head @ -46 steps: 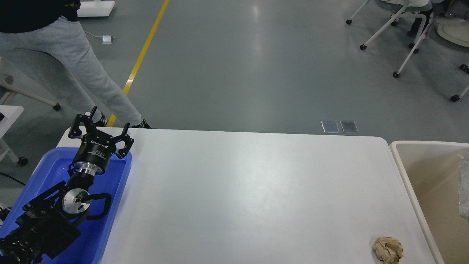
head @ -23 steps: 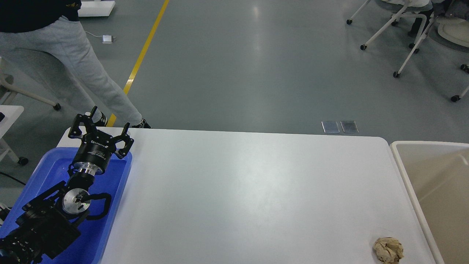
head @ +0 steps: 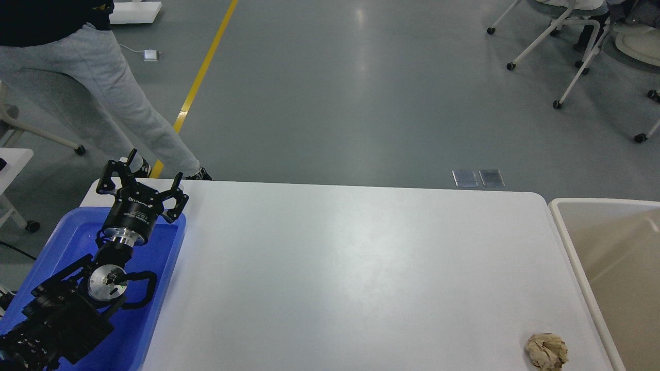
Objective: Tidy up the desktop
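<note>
Our left gripper (head: 153, 167) at left of frame above blue tray (head: 165, 257): fingers (head: 178, 181) spread wide, released, holding nothing; paper ball (head: 546, 351) lower right on desk (head: 361, 268).

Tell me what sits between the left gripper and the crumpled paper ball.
Nothing: in the head view only bare desktop separates left gripper from paper ball.

The desktop (head: 361, 268) lies bare across its middle and far side, giving a gripper free passage there. A crumpled paper ball (head: 546, 351) sits at the near right corner, just beside the beige bin (head: 567, 226). At the left edge, the left arm's gripper (head: 153, 170) hangs over the blue tray (head: 154, 309).
</note>
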`<state>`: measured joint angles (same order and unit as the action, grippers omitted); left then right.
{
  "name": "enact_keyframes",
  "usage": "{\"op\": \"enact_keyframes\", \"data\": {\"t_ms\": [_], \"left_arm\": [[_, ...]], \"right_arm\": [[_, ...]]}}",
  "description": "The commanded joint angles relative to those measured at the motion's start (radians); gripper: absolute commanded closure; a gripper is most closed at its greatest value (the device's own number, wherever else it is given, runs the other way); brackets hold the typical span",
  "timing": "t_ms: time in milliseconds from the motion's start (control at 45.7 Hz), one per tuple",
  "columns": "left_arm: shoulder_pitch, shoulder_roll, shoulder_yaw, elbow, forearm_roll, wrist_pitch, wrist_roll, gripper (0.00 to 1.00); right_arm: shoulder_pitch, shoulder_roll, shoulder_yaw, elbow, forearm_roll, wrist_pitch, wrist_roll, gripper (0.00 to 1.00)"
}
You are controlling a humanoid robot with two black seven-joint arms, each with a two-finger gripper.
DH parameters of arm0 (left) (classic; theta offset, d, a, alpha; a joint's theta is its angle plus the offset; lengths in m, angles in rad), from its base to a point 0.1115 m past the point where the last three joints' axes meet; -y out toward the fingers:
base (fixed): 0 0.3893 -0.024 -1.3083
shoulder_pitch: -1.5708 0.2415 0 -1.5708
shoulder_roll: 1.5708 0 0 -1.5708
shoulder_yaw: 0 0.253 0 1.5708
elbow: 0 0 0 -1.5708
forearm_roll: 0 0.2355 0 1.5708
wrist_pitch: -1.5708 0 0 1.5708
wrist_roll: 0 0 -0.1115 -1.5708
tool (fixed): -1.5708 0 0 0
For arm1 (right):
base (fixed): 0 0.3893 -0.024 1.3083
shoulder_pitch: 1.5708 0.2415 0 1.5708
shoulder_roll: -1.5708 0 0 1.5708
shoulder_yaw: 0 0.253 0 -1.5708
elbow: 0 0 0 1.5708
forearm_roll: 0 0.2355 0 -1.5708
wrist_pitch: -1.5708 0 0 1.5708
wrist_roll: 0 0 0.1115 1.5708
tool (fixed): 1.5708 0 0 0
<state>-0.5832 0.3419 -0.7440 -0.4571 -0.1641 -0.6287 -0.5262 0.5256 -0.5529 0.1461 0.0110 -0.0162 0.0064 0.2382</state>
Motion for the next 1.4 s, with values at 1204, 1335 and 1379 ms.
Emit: {"op": "enact_keyframes", "data": {"t_ms": [1204,1335,1379], "left_arm": [[0.0,0.0,0.0,0.0,0.0,0.0,-0.002,0.0],[0.0,-0.001,0.0,0.0,0.0,0.0,0.0,0.0],[0.0,0.0,0.0,0.0,0.0,0.0,0.0,0.0]], "right_arm": [[-0.197,0.214,1.159,0.857,-0.283,0.11,0.127,0.01],[-0.191,0.228,1.15,0.842,-0.301,0.113,0.156,0.01],[-0.19,0.231,1.143,0.842,-0.31,0.115,0.156,0.01]]}}
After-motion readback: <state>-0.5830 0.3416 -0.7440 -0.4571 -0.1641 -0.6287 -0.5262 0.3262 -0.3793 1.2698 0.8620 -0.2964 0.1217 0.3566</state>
